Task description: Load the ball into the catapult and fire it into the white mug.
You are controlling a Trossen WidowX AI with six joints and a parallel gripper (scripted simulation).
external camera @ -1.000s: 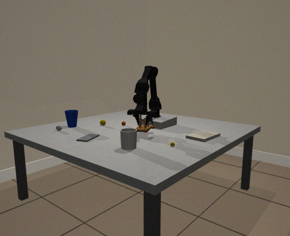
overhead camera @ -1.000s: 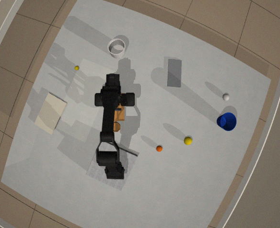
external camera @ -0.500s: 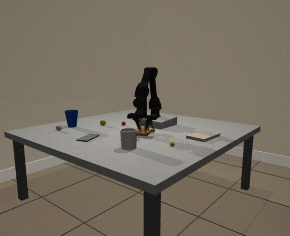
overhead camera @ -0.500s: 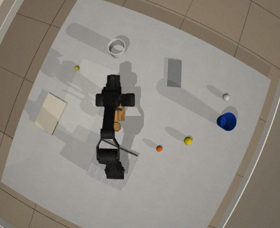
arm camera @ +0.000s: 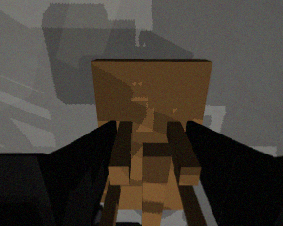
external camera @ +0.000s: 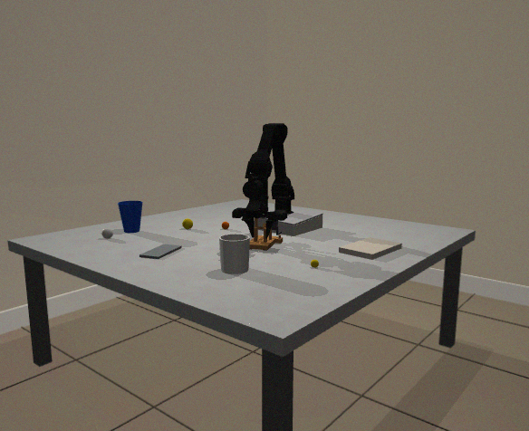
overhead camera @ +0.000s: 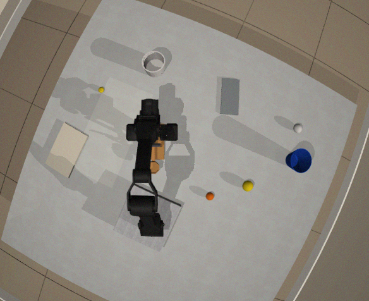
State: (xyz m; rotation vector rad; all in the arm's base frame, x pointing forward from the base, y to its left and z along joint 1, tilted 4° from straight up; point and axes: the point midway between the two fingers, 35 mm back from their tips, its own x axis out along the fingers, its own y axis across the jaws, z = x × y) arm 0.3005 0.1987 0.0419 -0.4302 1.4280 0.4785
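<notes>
Fingertips of the hand (overhead camera: 151, 132) (external camera: 259, 230) (arm camera: 152, 124) are clamped on the wooden catapult (overhead camera: 158, 151) (external camera: 261, 243) (arm camera: 152, 80), one finger outside each of its two uprights, with the frame between them. The hand points down, and the catapult's base sits below it on the grey bench (overhead camera: 230, 252) (external camera: 274, 306). From above, the hand and forearm cover much of the catapult; its round cup (overhead camera: 154, 167) shows on the side of the hand toward the arm's base. Whether the cup carries anything, I cannot tell.

Beyond the hand, on the side away from the arm's base, the white mug (overhead camera: 153, 64) (external camera: 235, 253) stands upright. A small yellow ball (overhead camera: 101, 89) (external camera: 314, 263) lies left of the hand in the top view, nearer to it than a flat beige block (overhead camera: 67, 149) (external camera: 370, 248). On the hand's other side are a flat grey slab (overhead camera: 230, 96) (external camera: 160, 251), an orange ball (overhead camera: 209, 196) (external camera: 225, 225), a larger yellow ball (overhead camera: 248, 186) (external camera: 187, 224), and, well apart from the hand, a white ball (overhead camera: 297, 128) (external camera: 107, 234) near the upright blue cup (overhead camera: 299, 160) (external camera: 129, 216). Which ball is meant for the catapult, I cannot tell.
</notes>
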